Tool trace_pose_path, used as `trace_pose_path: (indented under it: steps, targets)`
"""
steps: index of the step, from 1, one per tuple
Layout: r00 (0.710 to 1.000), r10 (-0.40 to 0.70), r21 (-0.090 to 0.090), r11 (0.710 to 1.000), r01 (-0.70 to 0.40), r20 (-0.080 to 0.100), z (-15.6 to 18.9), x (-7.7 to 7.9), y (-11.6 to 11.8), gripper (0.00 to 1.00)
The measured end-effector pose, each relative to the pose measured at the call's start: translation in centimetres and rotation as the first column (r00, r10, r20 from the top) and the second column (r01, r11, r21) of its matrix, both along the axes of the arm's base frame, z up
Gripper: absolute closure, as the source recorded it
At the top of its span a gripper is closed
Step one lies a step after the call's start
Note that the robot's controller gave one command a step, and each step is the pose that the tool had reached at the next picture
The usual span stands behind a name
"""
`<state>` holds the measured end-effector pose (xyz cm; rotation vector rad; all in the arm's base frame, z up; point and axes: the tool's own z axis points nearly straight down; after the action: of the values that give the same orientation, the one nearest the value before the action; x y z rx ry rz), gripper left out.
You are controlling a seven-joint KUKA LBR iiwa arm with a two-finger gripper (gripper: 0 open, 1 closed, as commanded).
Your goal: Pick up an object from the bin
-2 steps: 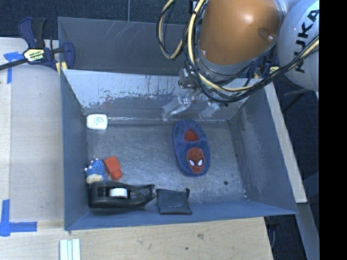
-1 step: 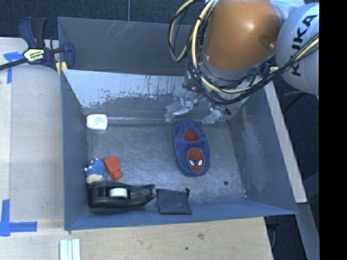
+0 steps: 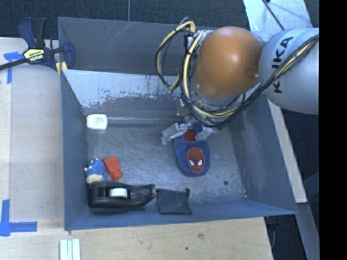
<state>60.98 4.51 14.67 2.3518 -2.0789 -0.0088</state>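
In the bin (image 3: 76,145) we see, from the left, a white tag (image 3: 96,122), a toy (image 3: 95,169) beside an orange block (image 3: 113,167), then a tape dispenser (image 3: 119,194) and black pouch (image 3: 173,201) against the near wall, probably slid there. Right of centre lies a blue slipper (image 3: 193,158); the end effector (image 3: 187,132) sits at its far end, open or closed we cannot tell.

A small blue slipper (image 3: 193,160) with a red Spider-Man face is lying flat on the bin (image 3: 141,148) floor, right of centre, its far end sitting under the tool (image 3: 188,132).
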Motion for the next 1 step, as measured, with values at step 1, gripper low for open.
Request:
trace_pose_path:
  steps: [1]
  targets:
    - [0.911, 0.412, 0.001, 0.911, -0.412, 0.002, -5.1, 1.21, -0.03, 0.0]
